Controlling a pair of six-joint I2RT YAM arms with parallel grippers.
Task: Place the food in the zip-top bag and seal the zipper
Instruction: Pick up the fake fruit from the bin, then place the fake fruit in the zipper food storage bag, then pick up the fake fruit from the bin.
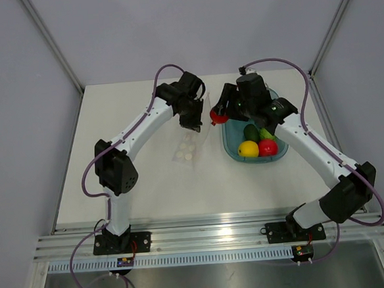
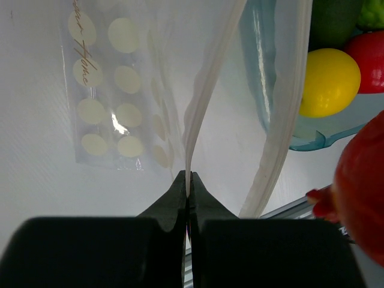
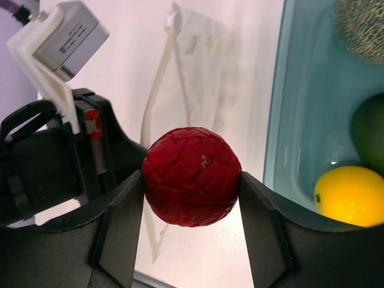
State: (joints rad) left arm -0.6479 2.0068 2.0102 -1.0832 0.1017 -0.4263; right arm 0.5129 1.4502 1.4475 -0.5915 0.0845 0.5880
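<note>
The dotted zip-top bag (image 1: 189, 147) lies with its mouth raised, its zipper (image 2: 207, 90) pinched in the left pincer (image 2: 189, 180). At its 2 o'clock, the right pincer (image 3: 191, 183) clamps a wrinkled red ball (image 3: 192, 162). A yellow piece (image 1: 248, 148) and a red piece (image 1: 267, 147) lie at 3 o'clock.

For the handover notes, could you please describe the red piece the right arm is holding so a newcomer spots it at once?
Find the translucent blue tray on the right half of the table. Just past its left rim, beside the dotted bag, the jaws of the right gripper clamp a dark red, wrinkled ball. The other red piece lies in the tray and looks smooth.
</note>
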